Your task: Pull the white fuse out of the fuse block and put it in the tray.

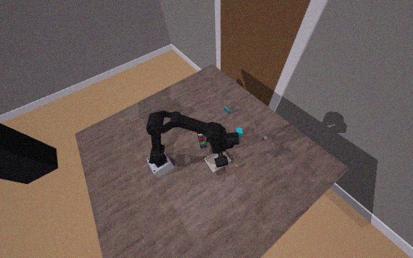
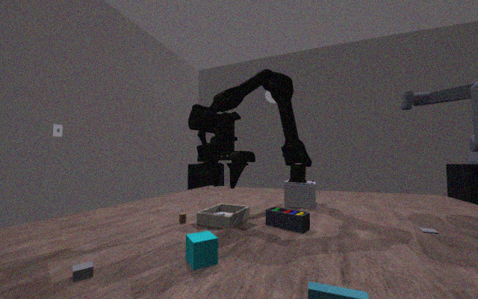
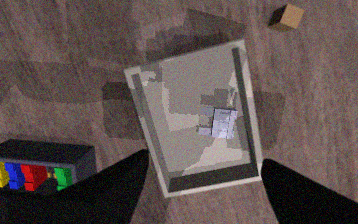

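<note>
Lying flat on the floor of the tray (image 3: 150,107), the white fuse (image 3: 223,122) sits toward the tray's right-hand wall in the wrist view, with nothing touching it. The pincer (image 3: 202,192) hangs directly above with its two dark fingers spread wide, one on each side of the tray's near edge, and nothing between them. That wide spread, centred over the tray, fits a drop made from above so the fuse would land inside the walls rather than on the surface (image 2: 336,243).

From the exterior view the pincer (image 2: 233,176) hovers well above the tray (image 2: 209,220), its tips far clear of the rim. The fuse block (image 2: 287,220) stands just beside the tray, apart from it, with its coloured fuses (image 3: 30,175) seated in a row; the arm's reach passes above it without contact as far as these views show.

Judging from this, the task looks essentially done.
</note>
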`<action>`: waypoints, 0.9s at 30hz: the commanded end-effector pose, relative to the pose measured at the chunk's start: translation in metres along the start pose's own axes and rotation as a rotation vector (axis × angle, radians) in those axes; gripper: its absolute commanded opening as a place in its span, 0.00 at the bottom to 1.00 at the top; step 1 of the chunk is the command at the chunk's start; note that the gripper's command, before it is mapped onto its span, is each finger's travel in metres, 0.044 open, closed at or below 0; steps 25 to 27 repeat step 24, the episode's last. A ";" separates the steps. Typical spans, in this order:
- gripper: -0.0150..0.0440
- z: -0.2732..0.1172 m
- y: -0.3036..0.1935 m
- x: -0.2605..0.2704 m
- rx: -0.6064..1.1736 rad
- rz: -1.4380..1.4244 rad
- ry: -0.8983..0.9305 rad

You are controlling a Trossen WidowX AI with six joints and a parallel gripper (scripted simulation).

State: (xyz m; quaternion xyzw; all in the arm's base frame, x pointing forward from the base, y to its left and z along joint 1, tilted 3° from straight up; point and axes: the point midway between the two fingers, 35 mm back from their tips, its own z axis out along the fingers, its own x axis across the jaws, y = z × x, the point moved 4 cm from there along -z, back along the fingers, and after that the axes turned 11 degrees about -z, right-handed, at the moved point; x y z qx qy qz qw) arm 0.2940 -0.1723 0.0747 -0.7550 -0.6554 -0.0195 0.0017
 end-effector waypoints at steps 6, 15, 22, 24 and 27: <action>0.81 -0.003 -0.002 0.000 0.014 -0.007 0.002; 0.81 -0.002 -0.002 0.001 0.011 0.000 0.005; 0.81 -0.002 -0.002 0.001 0.011 0.000 0.005; 0.81 -0.002 -0.002 0.001 0.011 0.000 0.005; 0.81 -0.002 -0.002 0.001 0.011 0.000 0.005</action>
